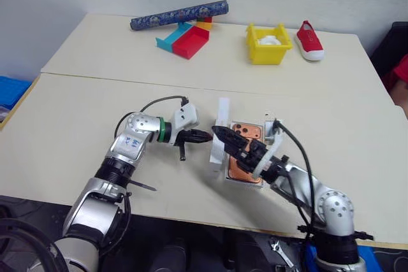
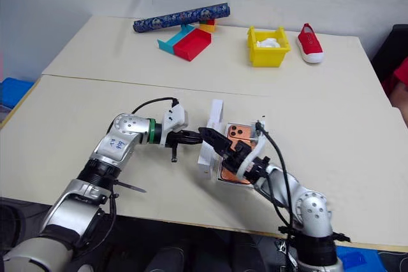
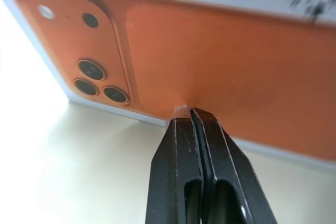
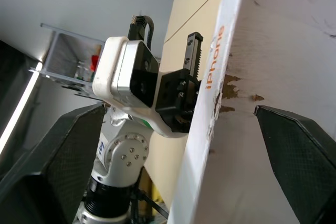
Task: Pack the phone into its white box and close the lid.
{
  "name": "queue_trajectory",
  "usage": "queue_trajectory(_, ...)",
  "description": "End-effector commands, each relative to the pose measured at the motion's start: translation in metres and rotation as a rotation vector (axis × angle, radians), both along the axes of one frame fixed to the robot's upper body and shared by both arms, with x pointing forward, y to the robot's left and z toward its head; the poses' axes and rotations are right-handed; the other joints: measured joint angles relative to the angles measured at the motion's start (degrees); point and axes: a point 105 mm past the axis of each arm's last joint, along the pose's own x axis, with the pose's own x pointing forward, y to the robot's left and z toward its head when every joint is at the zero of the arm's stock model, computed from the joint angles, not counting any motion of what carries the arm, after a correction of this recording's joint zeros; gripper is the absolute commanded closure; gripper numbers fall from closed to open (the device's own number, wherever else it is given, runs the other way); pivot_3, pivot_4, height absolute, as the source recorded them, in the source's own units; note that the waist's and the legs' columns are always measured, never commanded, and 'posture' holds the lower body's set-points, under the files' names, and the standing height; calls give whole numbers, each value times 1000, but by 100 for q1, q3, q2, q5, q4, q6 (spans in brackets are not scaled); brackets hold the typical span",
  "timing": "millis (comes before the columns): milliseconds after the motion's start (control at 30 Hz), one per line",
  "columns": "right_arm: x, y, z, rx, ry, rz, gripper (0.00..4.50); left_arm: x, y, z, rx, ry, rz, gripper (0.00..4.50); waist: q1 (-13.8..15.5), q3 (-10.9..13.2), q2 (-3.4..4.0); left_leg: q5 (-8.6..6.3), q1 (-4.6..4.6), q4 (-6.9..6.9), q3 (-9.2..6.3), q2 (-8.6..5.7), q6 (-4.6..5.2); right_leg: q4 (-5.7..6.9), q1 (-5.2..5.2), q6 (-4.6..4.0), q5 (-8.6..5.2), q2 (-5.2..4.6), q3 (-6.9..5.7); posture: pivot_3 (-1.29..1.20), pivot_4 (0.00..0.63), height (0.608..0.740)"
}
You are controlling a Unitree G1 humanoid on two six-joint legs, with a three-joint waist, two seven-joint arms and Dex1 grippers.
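Left gripper (image 3: pixel 191 113) pinched shut, tips pressing the upright lid (image 1: pixel 218 137) from nine o'clock. Right gripper (image 4: pixel 173 145) spread wide, straddling lid, gripping nothing.

The lid (image 3: pixel 220 72) looks like white cardboard with a smooth, slightly glossy orange print; its edge (image 4: pixel 210 124) is scuffed and torn. The left gripper (image 3: pixel 191 116) has black matt plastic fingers. The table (image 1: pixel 83 125) is smooth, matt beige laminate

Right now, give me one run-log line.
copper-orange phone: in white box | printed white lid: upright on edge | left hand: shut, at lid | right hand: open
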Motion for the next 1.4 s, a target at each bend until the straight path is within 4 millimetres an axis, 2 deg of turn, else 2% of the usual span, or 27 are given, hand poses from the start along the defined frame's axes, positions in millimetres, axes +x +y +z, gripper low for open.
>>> queue_trajectory(33, -21, -14, 19, -64, -118, 40, 20, -2, -15, 10, -26, -33, -54, 4500, 33, 0, 0, 0, -1, -1, 2, 0, 1, -3, 0, 1, 0, 0, 0, 0, 150, 740)
queue_trajectory(200, -53, -42, 24, -324, -253, 112, 20, -11, -33, 9, -53, -21, -114, 4500, 100, 1, 1, 0, -3, 0, 6, 2, 7, -15, 7, 4, 2, -1, 0, 0, 150, 740)
queue_trajectory(333, -71, -50, 19, -496, -317, 185, 20, -14, -43, 8, -65, -24, -134, 4500, 114, 0, -1, -4, 5, 6, 5, 5, 16, -30, 33, 11, 6, 0, -2, 0, 150, 740)
queue_trajectory(367, -75, -52, 14, -549, -326, 211, 191, -14, -45, 11, -75, -30, -132, 4500, 110, 0, -3, -4, 8, 7, 5, 5, 17, -31, 40, 12, 7, 1, -2, 0, 150, 740)
queue_trajectory(500, -80, -56, -8, -725, -361, 275, 1246, -10, -41, 31, -120, -63, -117, 4500, 99, 2, -7, -4, 8, 14, 6, 3, 20, -32, 43, 19, 11, 3, 0, 0, 150, 740)
queue_trajectory(600, -82, -58, -24, -831, -391, 337, 2353, -8, -27, 46, -143, -51, -98, 4500, 94, 3, -8, -4, 8, 22, 8, 2, 19, -32, 41, 20, 11, 4, 0, 0, 150, 740)
queue_trajectory(667, -84, -59, -35, -887, -404, 375, 3020, -9, -12, 43, -101, -40, -98, 4500, 91, 3, -8, -4, 9, 26, 8, 3, 17, -32, 40, 20, 11, 4, 0, 0, 150, 740)
queue_trajectory(800, -86, -56, -50, -907, -424, 418, 4391, -7, 17, 19, 29, 4, -69, 4500, 101, 3, -7, -3, 15, 24, 8, 2, 11, -33, 40, 17, 9, 6, -2, 0, 150, 740)
queue_trajectory(900, -84, -56, -60, -925, -436, 425, 4457, -6, 25, -7, 141, 29, -64, 4500, 142, 2, -9, -4, 14, 34, 6, -1, 13, -35, 46, 17, 9, 5, -4, 0, 150, 740)
queue_trajectory(1000, -83, -55, -67, -932, -448, 430, 4457, -5, 14, -21, 173, 19, -86, 4500, 206, 3, -9, -7, 8, 46, 3, -9, 18, -36, 46, 18, 10, 6, -4, 0, 150, 740)
queue_trajectory(1167, -80, -54, -76, -941, -462, 427, 4457, -7, -24, -24, 129, 15, -144, 4500, 287, 3, -9, -16, -2, 70, 1, -10, 24, -35, 46, 18, 10, 7, -8, 0, 150, 740)
queue_trajectory(1267, -74, -56, -79, -952, -468, 400, 4457, -11, -47, -19, 93, 4, -183, 4500, 271, 3, -10, -19, -4, 76, 4, -11, 27, -33, 46, 22, 12, 7, -6, 0, 150, 740)
queue_trajectory(1400, -64, -60, -78, -965, -477, 343, 4457, -11, -54, -16, 83, -3, -191, 4500, 237, 3, -10, -19, -2, 79, 5, -7, 23, -32, 45, 22, 12, 7, -5, 0, 150, 740)
